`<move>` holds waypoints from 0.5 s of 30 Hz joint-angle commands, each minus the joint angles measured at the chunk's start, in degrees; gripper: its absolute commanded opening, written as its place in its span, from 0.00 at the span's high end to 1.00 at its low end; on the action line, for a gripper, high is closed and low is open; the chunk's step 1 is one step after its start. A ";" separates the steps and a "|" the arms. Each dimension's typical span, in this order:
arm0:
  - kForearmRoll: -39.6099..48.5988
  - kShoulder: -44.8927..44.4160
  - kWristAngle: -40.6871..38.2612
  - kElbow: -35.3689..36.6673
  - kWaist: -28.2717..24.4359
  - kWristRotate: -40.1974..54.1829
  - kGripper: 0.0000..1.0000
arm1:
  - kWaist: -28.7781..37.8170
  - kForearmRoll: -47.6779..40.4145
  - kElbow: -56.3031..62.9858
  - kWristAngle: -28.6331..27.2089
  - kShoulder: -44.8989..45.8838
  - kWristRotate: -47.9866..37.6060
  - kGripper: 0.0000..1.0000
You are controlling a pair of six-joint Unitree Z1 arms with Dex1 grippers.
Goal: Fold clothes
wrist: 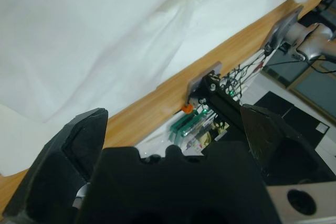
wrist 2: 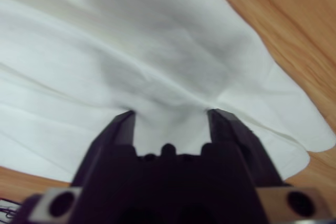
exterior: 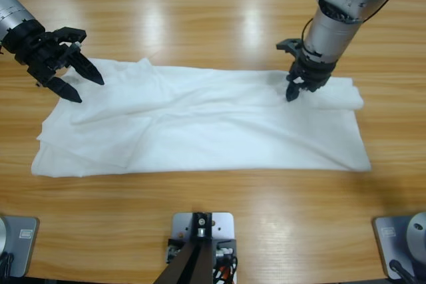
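Sadly, no neck or print shows on the white T-shirt [exterior: 200,124]; it is folded into a long, wrinkled strip lying left to right across the bench [exterior: 213,24]. The left hand [exterior: 74,76] hovers wide open, empty. The right hand [exterior: 293,91] closes its jaws on the cloth.

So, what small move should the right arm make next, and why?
Probably lift the right pincer with the shirt. Its jaws are already closed on the cloth near the far right edge, with fabric between them. The left pincer hangs open over the shirt's far left corner.
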State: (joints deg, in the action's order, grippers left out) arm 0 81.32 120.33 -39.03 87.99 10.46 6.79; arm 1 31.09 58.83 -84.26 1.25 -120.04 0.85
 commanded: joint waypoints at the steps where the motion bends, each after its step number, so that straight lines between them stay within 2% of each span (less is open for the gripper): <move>1: -0.81 1.88 0.71 -1.33 0.88 0.15 0.01 | 0.64 -0.03 1.12 0.12 -1.36 0.47 1.00; 10: -0.81 1.93 0.71 -1.42 0.97 0.15 0.01 | 0.64 1.16 0.06 -0.46 -2.50 -0.27 1.00; 11: -0.81 2.00 0.71 -1.35 0.97 0.15 0.01 | 0.64 1.90 -0.57 -1.37 -2.64 -0.31 0.88; 12: -0.81 2.02 0.71 -1.33 0.97 0.15 0.01 | 0.64 2.39 -0.98 -2.01 -2.62 -0.25 0.37; 13: -0.81 2.02 0.71 -1.33 0.97 0.15 0.01 | 0.64 2.67 -1.24 -2.64 -2.45 -0.25 0.11; 14: -0.81 2.02 0.71 -1.35 0.97 0.15 0.01 | 0.64 2.81 -1.47 -2.82 -2.40 -0.20 0.03; 15: -0.81 2.02 0.71 -1.40 0.99 0.15 0.01 | 0.64 2.87 -1.71 -2.83 -2.47 -0.01 0.01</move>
State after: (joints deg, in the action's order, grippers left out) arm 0 81.25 120.33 -39.03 87.98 10.61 6.79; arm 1 31.09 59.83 -84.37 0.96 -120.04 0.84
